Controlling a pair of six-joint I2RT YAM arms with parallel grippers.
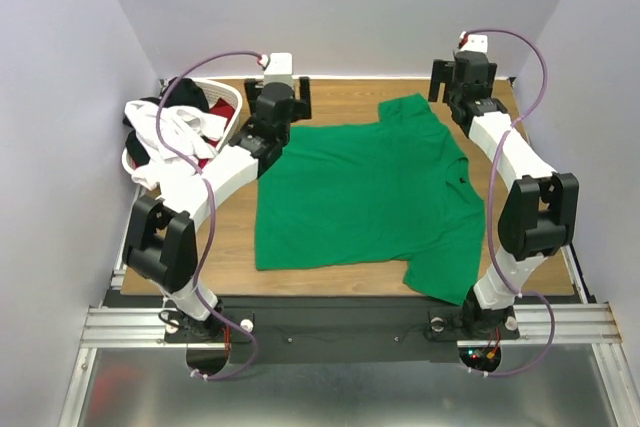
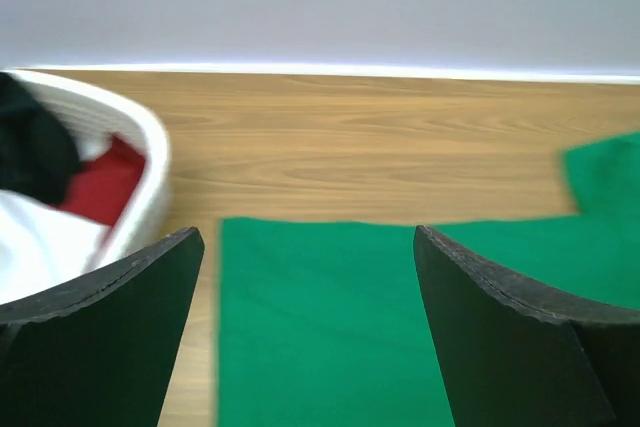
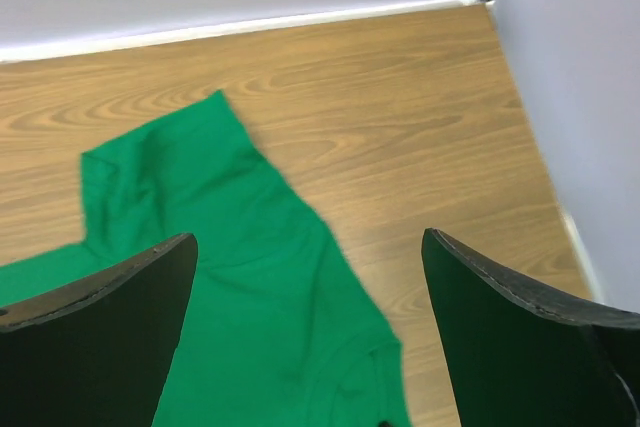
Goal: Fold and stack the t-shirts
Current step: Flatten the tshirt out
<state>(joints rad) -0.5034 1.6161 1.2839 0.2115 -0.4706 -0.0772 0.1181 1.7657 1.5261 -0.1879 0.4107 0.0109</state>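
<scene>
Gripping: nothing at all. My left jaws are standing wide apart and my right jaws just as wide, both empty.
Green t-shirt (image 1: 365, 197): lying spread flat on the desk (image 1: 340, 97) between my two arms, hem toward my left, collar toward my right, one sleeve pointing at the far wall, the other reaching the near edge.
Left jaws: hovering over the far hem corner, near the basket (image 1: 232, 112).
Right jaws: hovering above the far sleeve and shoulder.
Other shirts: the white one (image 1: 175, 132), the black one (image 2: 35, 147) and the red one (image 2: 100, 187) are lying heaped in the basket, with the white one spilling over its rim.
Handling: I am expecting light, limp cloth, sagging and creasing once lifted, neither fragile nor slippery.
Taking hold: I am judging the far hem corner best for my left jaws and the far shoulder edge for my right, pinching both layers low against the desk.
Progress: no fold is showing yet, and no stack.
</scene>
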